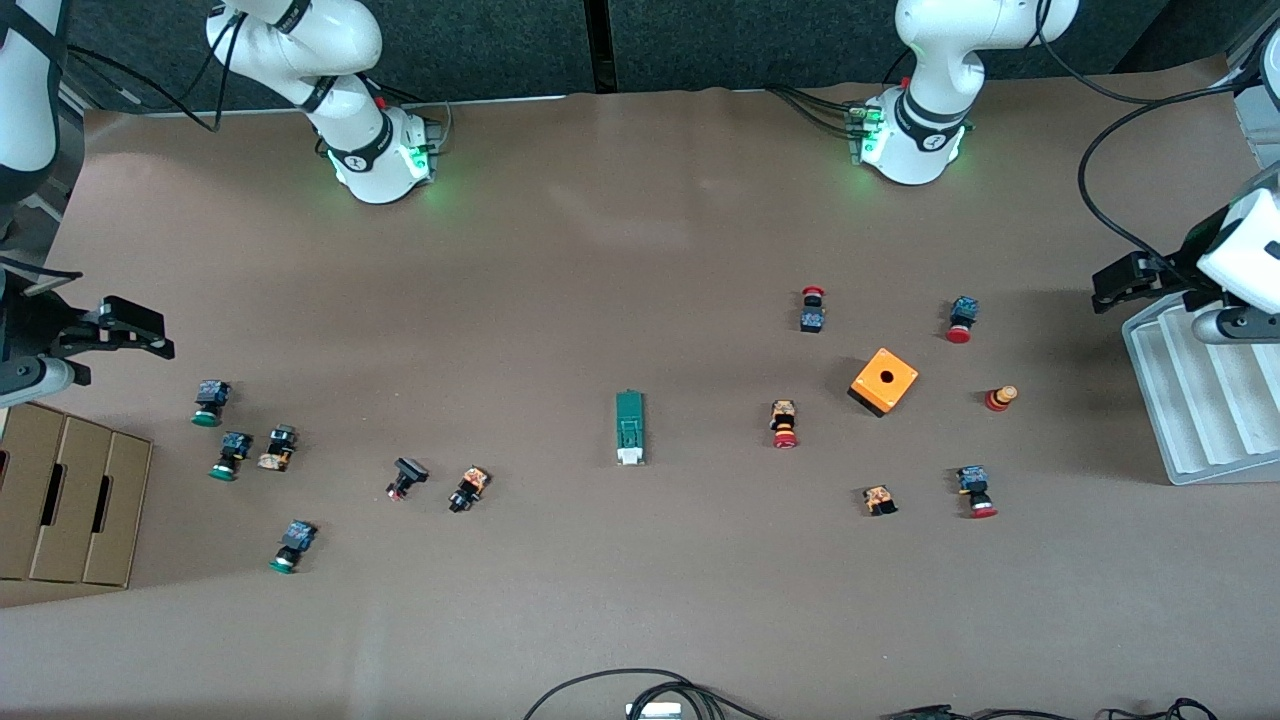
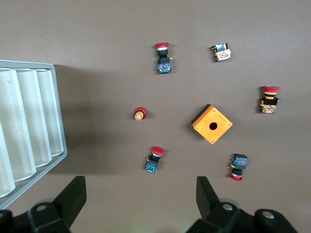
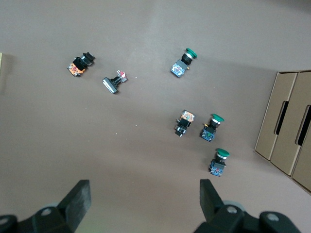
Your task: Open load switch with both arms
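Observation:
The load switch, a slim dark-green block with a white end, lies flat near the middle of the table, its white end toward the front camera. Neither wrist view shows it. My left gripper hangs open over the table's left-arm end, beside the white tray. In its wrist view, the left gripper has nothing between its black fingers. My right gripper hangs open over the right-arm end, above the cardboard box's edge. The right gripper shows only bare table between its fingers. Both grippers are well away from the switch.
An orange cube with a hole and several red-capped buttons lie toward the left arm's end. Several green-capped buttons lie toward the right arm's end. A white ribbed tray and a cardboard box stand at the table's two ends.

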You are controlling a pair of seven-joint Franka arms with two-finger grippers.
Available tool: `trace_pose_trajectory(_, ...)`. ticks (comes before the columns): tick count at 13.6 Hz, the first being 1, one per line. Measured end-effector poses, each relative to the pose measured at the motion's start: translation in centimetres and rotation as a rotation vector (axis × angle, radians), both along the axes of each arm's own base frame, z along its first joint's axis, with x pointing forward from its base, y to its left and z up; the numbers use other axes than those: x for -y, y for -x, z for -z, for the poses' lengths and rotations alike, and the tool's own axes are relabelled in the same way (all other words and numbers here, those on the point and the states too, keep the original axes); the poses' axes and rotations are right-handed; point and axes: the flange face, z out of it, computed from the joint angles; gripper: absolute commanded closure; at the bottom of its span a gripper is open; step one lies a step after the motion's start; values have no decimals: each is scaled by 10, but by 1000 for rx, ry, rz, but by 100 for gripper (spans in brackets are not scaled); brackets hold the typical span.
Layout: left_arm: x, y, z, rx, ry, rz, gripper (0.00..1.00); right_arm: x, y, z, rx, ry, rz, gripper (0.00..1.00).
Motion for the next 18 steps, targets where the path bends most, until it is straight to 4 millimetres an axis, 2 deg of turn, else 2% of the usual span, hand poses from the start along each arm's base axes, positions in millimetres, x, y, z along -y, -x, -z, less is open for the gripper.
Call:
trace_pose_trajectory(4, 0, 0, 0, 0, 0, 0, 0, -4, -2, 9, -18, -5, -2, 0)
trace_pose_trajectory(8, 0, 0, 0, 0, 0, 0, 0, -11, -3, 14, -36, -42, 131, 0)
trace_pose_trajectory(12, 0, 0, 0, 0, 0, 1, 0, -14, -2, 14, -48, -41, 155, 0)
trace_pose_trajectory(16, 0, 0, 0, 0, 0, 1, 0, -39, -2, 14, -49, -39, 129, 0)
trace_pose_trajectory(18, 0, 0, 0, 0, 0, 1, 0, -45, -2, 13, -49, -39, 132, 0)
